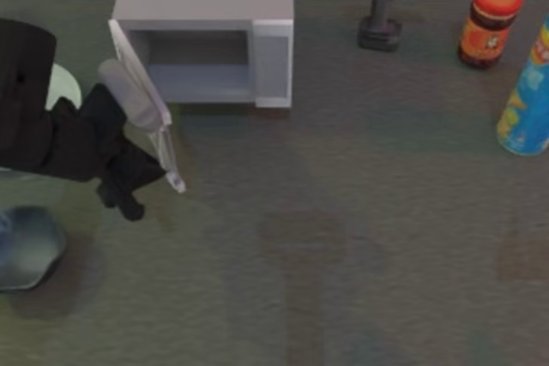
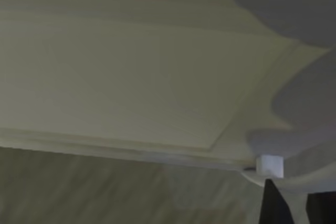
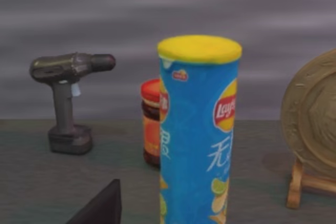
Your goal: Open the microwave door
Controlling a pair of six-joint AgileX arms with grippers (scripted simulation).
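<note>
The microwave (image 1: 206,27) sits at the upper left of the top view, at the table's (image 1: 343,255) far edge. The microwave door (image 1: 146,109) stands swung wide open — hinged at the unit's left front corner, its free edge angled toward the viewer and slightly right, cavity exposed. My left gripper (image 1: 129,186) is at the door's free edge, left-centre of frame; I cannot tell whether its fingers are released or clenched. My right arm is not seen from above — its wrist camera faces a blue chip can (image 3: 199,129), a red-lidded jar (image 3: 151,124) and a drill (image 3: 65,103).
</note>
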